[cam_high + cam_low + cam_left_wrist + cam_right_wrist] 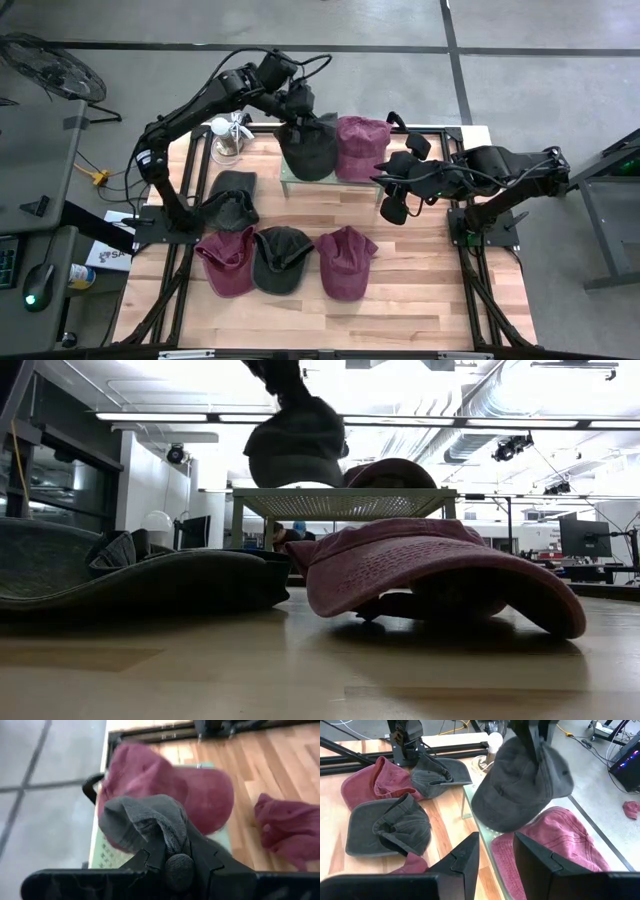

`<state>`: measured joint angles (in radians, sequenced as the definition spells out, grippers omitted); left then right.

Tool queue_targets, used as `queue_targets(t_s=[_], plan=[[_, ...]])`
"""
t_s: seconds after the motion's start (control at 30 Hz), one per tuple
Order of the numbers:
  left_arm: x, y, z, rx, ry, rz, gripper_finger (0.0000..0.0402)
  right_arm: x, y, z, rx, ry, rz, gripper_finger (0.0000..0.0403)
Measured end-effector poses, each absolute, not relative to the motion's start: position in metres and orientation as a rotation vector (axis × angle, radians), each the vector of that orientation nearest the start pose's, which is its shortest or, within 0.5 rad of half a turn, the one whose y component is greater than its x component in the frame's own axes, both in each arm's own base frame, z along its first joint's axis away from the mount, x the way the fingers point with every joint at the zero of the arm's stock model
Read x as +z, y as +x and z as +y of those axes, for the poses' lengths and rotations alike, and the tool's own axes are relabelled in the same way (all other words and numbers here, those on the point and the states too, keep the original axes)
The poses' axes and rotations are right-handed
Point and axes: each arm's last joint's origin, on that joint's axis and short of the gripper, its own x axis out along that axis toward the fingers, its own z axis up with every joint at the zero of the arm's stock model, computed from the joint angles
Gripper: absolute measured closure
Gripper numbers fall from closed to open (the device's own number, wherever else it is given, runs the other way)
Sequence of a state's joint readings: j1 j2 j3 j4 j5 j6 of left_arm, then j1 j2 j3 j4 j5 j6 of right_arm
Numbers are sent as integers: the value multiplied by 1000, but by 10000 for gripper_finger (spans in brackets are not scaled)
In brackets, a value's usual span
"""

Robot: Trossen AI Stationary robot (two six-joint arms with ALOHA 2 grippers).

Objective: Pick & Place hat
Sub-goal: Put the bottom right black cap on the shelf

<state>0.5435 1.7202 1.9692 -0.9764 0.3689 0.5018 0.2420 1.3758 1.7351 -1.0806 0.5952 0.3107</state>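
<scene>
My left gripper is shut on a dark grey hat that hangs over the left part of a small raised mesh stand at the table's far middle. A maroon hat lies on the stand's right part. Whether the grey hat's lower edge touches the stand I cannot tell. My right gripper stands open just right of the stand with nothing between its fingers. Several other hats lie on the table: a grey one at the left, then a near row of maroon, grey and maroon. My left gripper pinches a bunched fold of the grey hat's cloth between its two fingers. The fingers slant down from above and from the table's far left. The hat hangs below them, open side down, over the stand.
A small white fan-like object stands at the table's far left, beside the stand. The nearest maroon hat and a grey hat fill the front of the low view. Bare wood shows along the near edge.
</scene>
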Motion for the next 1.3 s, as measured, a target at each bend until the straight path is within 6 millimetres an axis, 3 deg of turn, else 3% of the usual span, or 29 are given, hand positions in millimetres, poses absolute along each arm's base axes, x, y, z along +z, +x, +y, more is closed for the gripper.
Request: queue_targets(t_s=[0.3, 0.6, 0.93, 1.3], plan=[[397, 327, 188, 56, 217, 748, 357, 444, 243, 43, -444, 0, 597, 290], [390, 337, 195, 82, 231, 738, 357, 444, 243, 43, -446, 0, 596, 290], [389, 335, 196, 145, 194, 763, 252, 444, 243, 43, -435, -2, 601, 290], [388, 334, 195, 160, 155, 786, 228, 444, 243, 43, -435, -4, 603, 290]])
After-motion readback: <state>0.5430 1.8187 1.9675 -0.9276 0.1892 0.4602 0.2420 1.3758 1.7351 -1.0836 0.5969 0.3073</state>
